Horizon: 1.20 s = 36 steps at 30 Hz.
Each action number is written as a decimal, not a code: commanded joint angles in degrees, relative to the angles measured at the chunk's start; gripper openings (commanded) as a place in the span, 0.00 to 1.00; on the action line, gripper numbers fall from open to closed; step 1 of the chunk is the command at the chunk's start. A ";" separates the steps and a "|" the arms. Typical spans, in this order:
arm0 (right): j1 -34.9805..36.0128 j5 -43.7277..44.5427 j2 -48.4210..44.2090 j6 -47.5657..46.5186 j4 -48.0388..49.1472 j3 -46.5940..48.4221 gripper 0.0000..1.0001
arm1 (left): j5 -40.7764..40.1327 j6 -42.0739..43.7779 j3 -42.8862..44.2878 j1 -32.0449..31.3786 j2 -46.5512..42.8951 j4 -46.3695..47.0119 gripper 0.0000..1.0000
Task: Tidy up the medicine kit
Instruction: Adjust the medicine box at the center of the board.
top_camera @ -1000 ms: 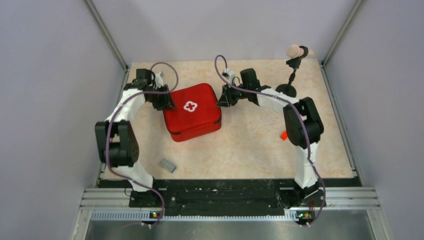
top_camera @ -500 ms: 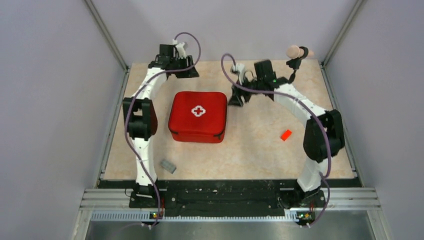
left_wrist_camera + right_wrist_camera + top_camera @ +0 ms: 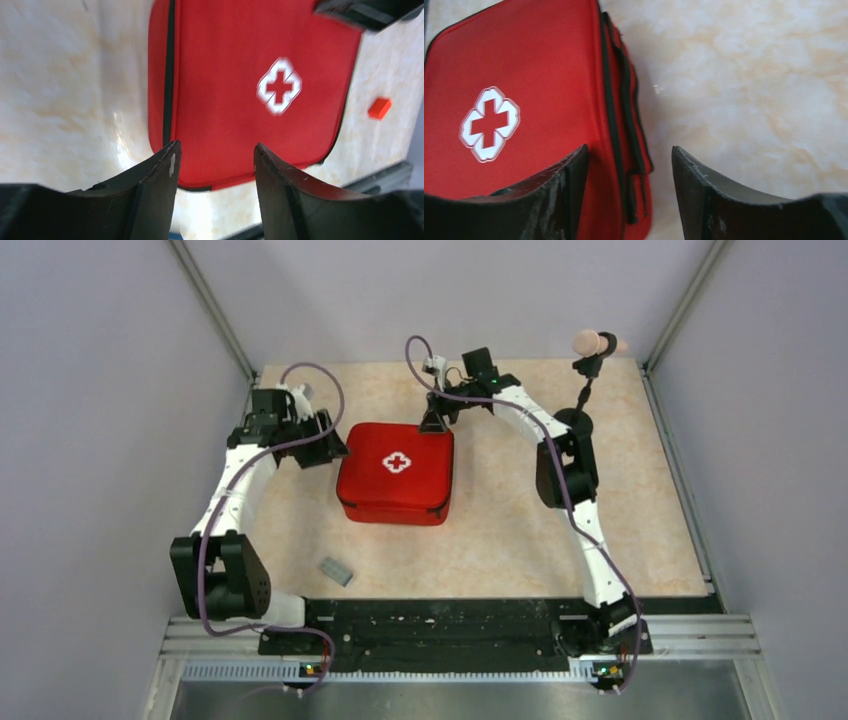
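The medicine kit (image 3: 385, 490) lies shut and flat mid-table, a red pouch with a white cross (image 3: 397, 462) on its lid. My left gripper (image 3: 333, 447) hovers open at the kit's left edge. In the left wrist view the kit (image 3: 225, 85) fills the space beyond the left gripper (image 3: 215, 150), which holds nothing. My right gripper (image 3: 436, 425) stands open over the kit's far right corner. In the right wrist view the right gripper (image 3: 629, 150) straddles the black zipper edge (image 3: 624, 100) of the kit (image 3: 539, 75) without closing on it.
A small grey block (image 3: 336, 571) lies near the front left. A small orange-red block (image 3: 380, 107) sits on the table beyond the kit, hidden by the right arm in the top view. A microphone stand (image 3: 590, 350) rises at the back right.
The kit was turned square and let go. Both grippers opened. The left gripper swung to the back, then returned to the kit's left edge. The right gripper moved left onto the far right corner.
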 commanded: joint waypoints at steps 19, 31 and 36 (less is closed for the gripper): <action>-3.35 20.14 -36.53 17.98 3.09 -55.83 0.10 | 6.99 6.14 57.63 -9.90 51.51 0.96 0.53; -1.46 16.11 -30.73 -9.36 -0.45 -30.54 0.58 | 5.55 2.19 18.47 -1.32 23.30 0.93 0.70; -1.01 5.66 -15.18 -13.08 -2.79 -11.76 0.63 | 19.17 3.61 6.81 -1.12 18.40 1.44 0.70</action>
